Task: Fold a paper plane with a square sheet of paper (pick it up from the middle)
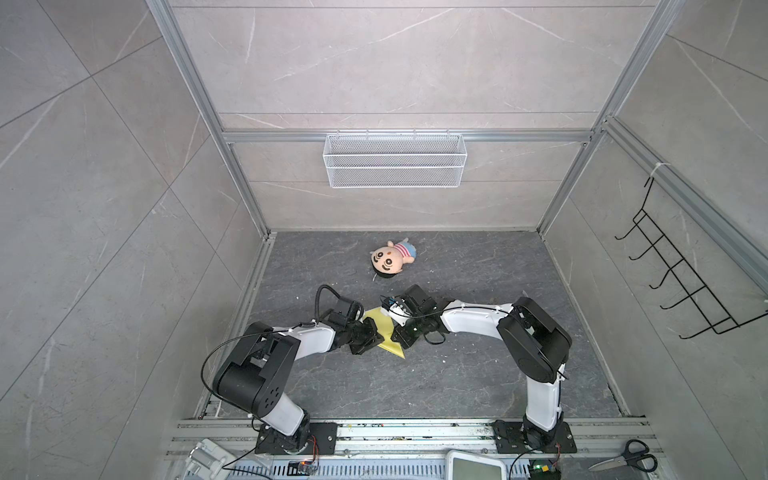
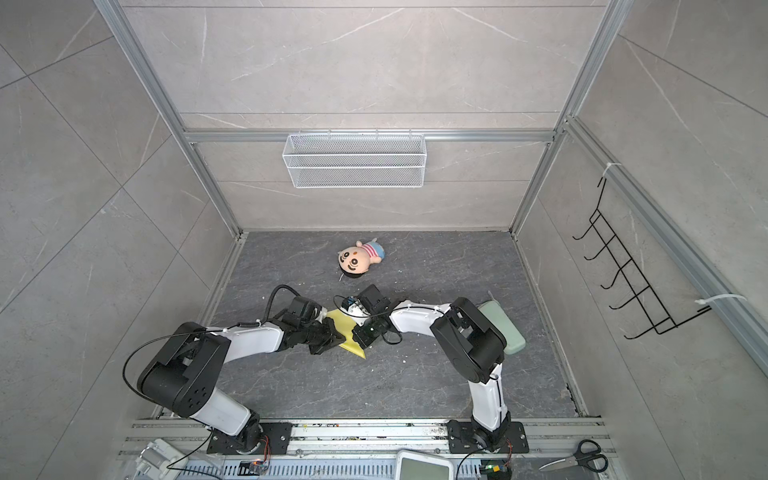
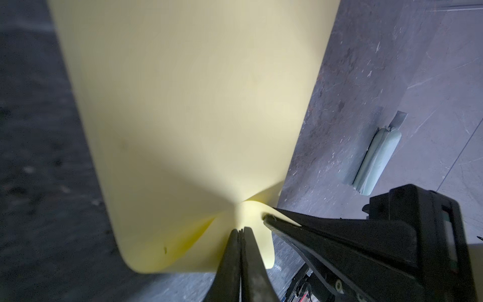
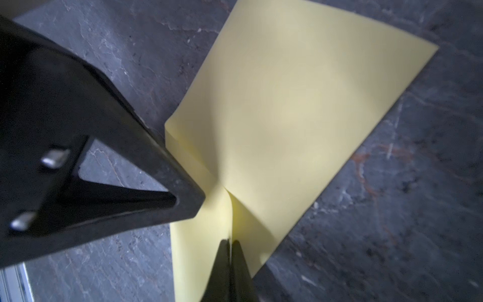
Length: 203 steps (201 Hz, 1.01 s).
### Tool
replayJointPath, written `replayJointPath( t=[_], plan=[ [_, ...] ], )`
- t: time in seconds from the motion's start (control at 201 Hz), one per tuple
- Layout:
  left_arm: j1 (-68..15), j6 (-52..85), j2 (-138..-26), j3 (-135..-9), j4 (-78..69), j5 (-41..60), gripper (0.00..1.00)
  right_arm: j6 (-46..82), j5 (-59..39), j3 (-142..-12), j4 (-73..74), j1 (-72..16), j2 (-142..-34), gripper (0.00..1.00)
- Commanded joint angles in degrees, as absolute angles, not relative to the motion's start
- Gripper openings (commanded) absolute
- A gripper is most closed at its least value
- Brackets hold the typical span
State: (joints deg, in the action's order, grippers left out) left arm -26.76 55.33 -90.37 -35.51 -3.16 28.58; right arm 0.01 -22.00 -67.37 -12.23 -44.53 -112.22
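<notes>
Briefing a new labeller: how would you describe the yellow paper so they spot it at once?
On the dark table, look at the middle. The square sheet of paper is pinched there by the left pincer and the right pincer. It alone is thin, plain yellow; the plush doll lies farther back, and the pale green pad is thicker.

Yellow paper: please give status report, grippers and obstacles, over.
Left gripper shut on square sheet of paper. Right gripper shut on it too. Plush doll, green pad lie well apart.
</notes>
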Motion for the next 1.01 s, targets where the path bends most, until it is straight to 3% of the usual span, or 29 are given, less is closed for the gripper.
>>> replayJointPath(
  t=[0.0,0.722,1.006],
  plan=[
    [-26.98,54.05,-90.56,-35.84,-1.95,27.92,0.07,-1.41,-22.50,-69.41,-13.97,-44.56,-113.77,0.01],
    [-24.33,51.23,-89.21,-40.46,2.45,26.03,0.11,-0.71,-19.95,-70.14,-15.54,-44.52,-116.32,0.00],
    [-22.01,50.10,-95.01,-45.48,6.19,23.57,0.12,-0.53,-20.00,-70.10,-15.46,-44.56,-116.19,0.00]
  ],
)
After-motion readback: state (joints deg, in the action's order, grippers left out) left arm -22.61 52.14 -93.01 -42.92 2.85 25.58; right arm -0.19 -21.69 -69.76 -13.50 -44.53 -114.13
